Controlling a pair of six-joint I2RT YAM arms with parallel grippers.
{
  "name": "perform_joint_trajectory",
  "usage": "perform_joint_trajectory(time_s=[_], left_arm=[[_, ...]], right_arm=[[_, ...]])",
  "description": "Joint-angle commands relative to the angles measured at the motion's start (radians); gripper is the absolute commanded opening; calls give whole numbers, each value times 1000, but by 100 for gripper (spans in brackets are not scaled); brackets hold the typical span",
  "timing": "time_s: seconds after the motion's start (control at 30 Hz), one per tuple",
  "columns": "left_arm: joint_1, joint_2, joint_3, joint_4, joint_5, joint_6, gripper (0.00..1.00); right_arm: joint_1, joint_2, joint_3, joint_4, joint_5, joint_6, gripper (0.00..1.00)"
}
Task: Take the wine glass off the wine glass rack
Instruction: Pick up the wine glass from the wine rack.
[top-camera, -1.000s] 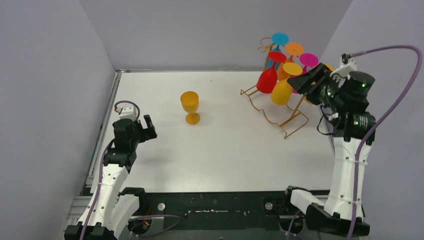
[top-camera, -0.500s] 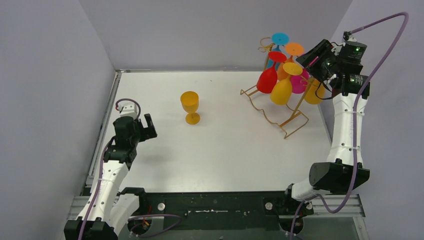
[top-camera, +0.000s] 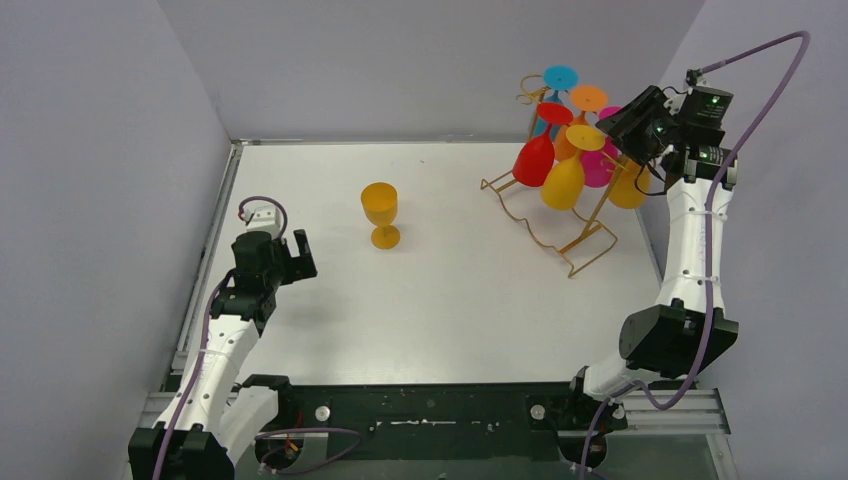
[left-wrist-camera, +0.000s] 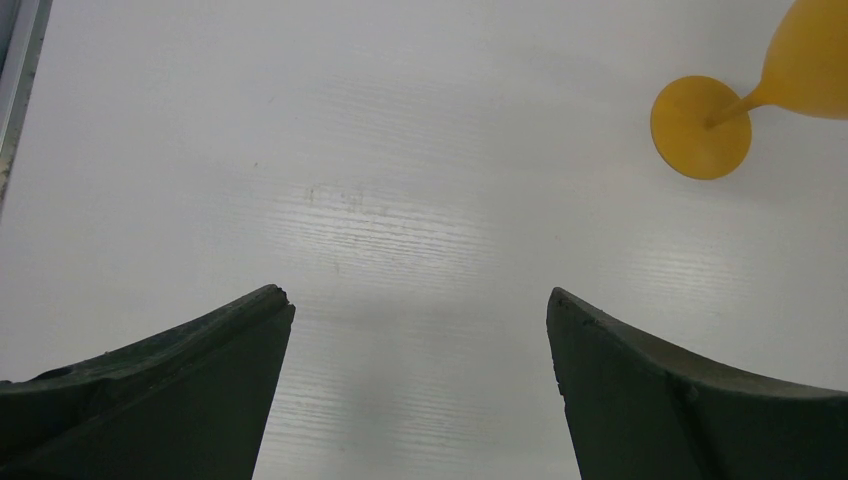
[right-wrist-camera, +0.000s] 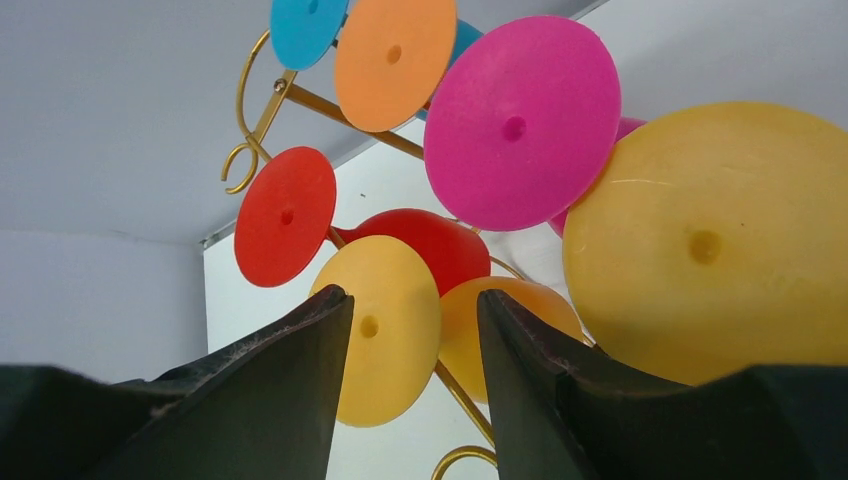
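Two arms in view, and only one is at the job. Far left, my left gripper (top-camera: 290, 255) hangs low over the white table (top-camera: 450, 300), jaws spread as wide as they go and holding nothing. Just past it, a yellow goblet (top-camera: 380, 213) stands upright on its own, well apart from the rack.

Moving right, the gold wine glass rack (top-camera: 560, 238) carries six glasses hung foot-up and packed close. At its front, next to the red one, is the yellow wine glass (top-camera: 628, 186) I judge I'm after, not yet off its hook. My right gripper (top-camera: 632, 128) sits high at that glass, jaws about half apart and gripping nothing I can see. From the wrist view, the magenta foot (right-wrist-camera: 520, 120) and a big yellow foot (right-wrist-camera: 710, 245) crowd in right ahead.

The risk now is that those feet overlap, so a finger could nudge a neighbour off its hook. If I pull straight instead of along the wire, the foot snags and that light frame tips.
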Motion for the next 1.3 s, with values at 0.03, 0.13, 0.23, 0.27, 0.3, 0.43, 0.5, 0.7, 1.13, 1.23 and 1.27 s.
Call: perform_joint_trajectory(time_s=[0.03, 0.13, 0.23, 0.27, 0.3, 0.43, 0.5, 0.7, 1.13, 1.23, 1.27], left_arm=[[-1, 1, 50, 32, 8, 14, 97], [-2, 7, 51, 33, 8, 14, 97], [-2, 12, 52, 32, 8, 11, 97], [-3, 11, 50, 33, 9, 11, 97], [-4, 8, 48, 35, 10, 12, 97], [-5, 9, 46, 41, 14, 14, 97], [-5, 9, 43, 45, 17, 16, 97], [-5, 9, 42, 48, 19, 19, 97], [-7, 4, 37, 52, 32, 22, 97], [-7, 3, 36, 54, 33, 22, 97], [-8, 0, 34, 54, 34, 22, 97]], right_arm=[[-8, 16, 6, 68, -45, 5, 49], [-8, 19, -11, 89, -58, 13, 47], [-8, 31, -5, 98, -84, 21, 42], [-8, 32, -8, 99, -88, 26, 41], [-8, 33, -13, 102, -89, 32, 42], [-8, 34, -28, 100, -79, 33, 42], [-8, 33, -34, 102, -78, 32, 42], [-8, 29, -51, 113, -95, 37, 34], [-18, -7, -92, 149, -113, 61, 17], [-23, -22, -105, 166, -117, 78, 15], [-24, -28, -113, 177, -121, 87, 14]])
